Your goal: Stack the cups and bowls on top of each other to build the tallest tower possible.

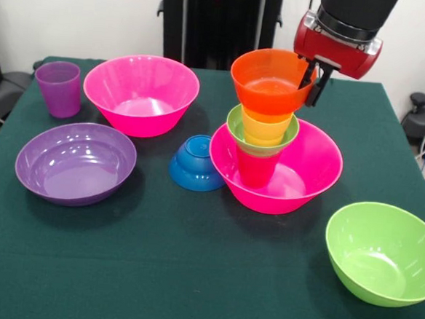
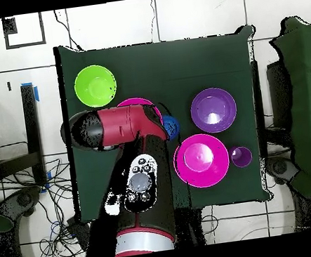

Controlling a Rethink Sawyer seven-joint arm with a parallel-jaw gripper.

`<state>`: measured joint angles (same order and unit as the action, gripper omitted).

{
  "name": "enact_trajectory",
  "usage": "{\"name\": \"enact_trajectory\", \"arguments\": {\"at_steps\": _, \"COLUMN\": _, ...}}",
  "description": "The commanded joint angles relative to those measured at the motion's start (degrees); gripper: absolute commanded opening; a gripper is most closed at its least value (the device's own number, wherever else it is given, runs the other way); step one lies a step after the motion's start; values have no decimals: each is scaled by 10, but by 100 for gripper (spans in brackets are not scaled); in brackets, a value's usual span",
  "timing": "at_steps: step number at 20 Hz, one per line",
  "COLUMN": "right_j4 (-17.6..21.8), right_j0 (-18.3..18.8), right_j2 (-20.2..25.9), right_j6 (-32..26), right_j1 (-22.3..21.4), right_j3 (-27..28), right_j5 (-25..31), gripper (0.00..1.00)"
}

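1. Front view: the gripper (image 1: 312,77) is at the rim of the shallow orange plastic bowl (image 1: 270,82), one dark finger inside the rim and one outside. By my reading it pinches the rim and holds the bowl atop the tower, though whether the bowl is fully seated I cannot tell.
2. Tower, bottom up: large hot pink plastic bowl (image 1: 310,174) as the base; red plastic cup (image 1: 255,170) standing inside it; small green bowl (image 1: 236,128) ringed around the yellow-orange cup (image 1: 264,130); orange bowl on top.
3. The wide base bowl likely steadies the stack and would catch a slip.
4. Unstacked, empty and upright: second hot pink bowl (image 1: 140,94), wide purple bowl (image 1: 75,162), large lime green bowl (image 1: 381,253), translucent purple cup (image 1: 58,88).
5. Small blue bowl (image 1: 195,163) sits upside down, just beside the base bowl.
6. Overhead view: the arm hides the tower; the lime bowl (image 2: 95,85) sits well apart, the purple bowl (image 2: 213,109) and free pink bowl (image 2: 201,159) close together.
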<state>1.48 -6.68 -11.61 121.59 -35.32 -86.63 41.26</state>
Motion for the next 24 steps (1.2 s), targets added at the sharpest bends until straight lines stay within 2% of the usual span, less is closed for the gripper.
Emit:
{"name": "enact_trajectory", "arguments": {"at_steps": 1, "right_j4": 32, "right_j0": -2, "right_j2": 21, "right_j6": 30, "right_j1": 33, "right_j3": 25, "right_j5": 11, "gripper": 0}}
{"name": "enact_trajectory", "arguments": {"at_steps": 16, "right_j4": 26, "right_j0": -8, "right_j2": 17, "right_j6": 41, "right_j1": 35, "right_j3": 23, "right_j5": -2, "gripper": 0}}
{"name": "enact_trajectory", "arguments": {"at_steps": 17, "right_j4": 26, "right_j0": -9, "right_j2": 15, "right_j6": 45, "right_j1": 35, "right_j3": 22, "right_j5": -5, "gripper": 100}}
{"name": "enact_trajectory", "arguments": {"at_steps": 24, "right_j4": 23, "right_j0": -7, "right_j2": 14, "right_j6": 40, "right_j1": 35, "right_j3": 22, "right_j5": -8, "gripper": 100}}
